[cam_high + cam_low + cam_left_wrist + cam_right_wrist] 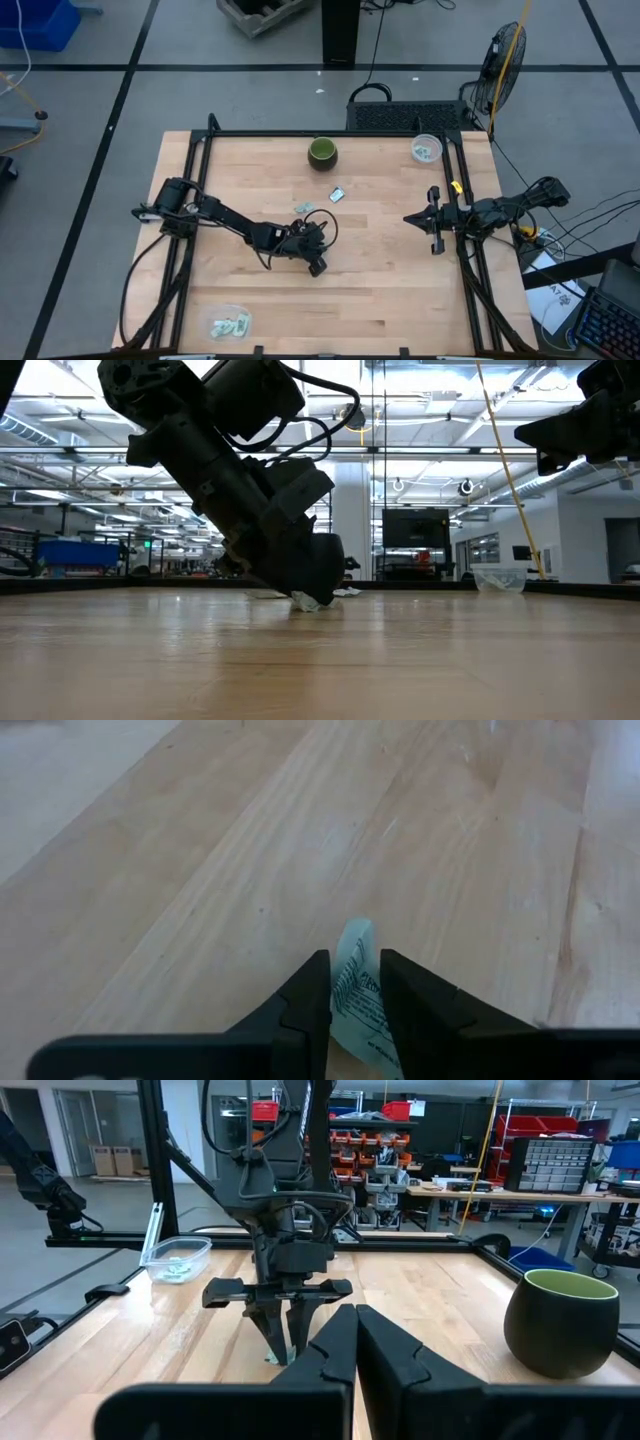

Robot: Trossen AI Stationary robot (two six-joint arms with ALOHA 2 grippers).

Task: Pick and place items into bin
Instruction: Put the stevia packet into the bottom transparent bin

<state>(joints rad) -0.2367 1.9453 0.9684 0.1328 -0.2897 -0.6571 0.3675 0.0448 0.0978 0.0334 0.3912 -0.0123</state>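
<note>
Because the left gripper (355, 995) pinches only the edge of a wrapped packet (355, 990) low over mid-desk, the thin wrapper could slip free in transit. The right gripper (432, 222) (fingers closed, empty) waits near the desk's right edge, and farther packets (336, 195) lie toward the green bowl (323, 153).

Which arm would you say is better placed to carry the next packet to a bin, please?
The left. Its tool is down at the wooden table's centre, closed on a pale green-and-white wrapped packet. The right tool waits shut near the right edge, holding nothing.
</note>
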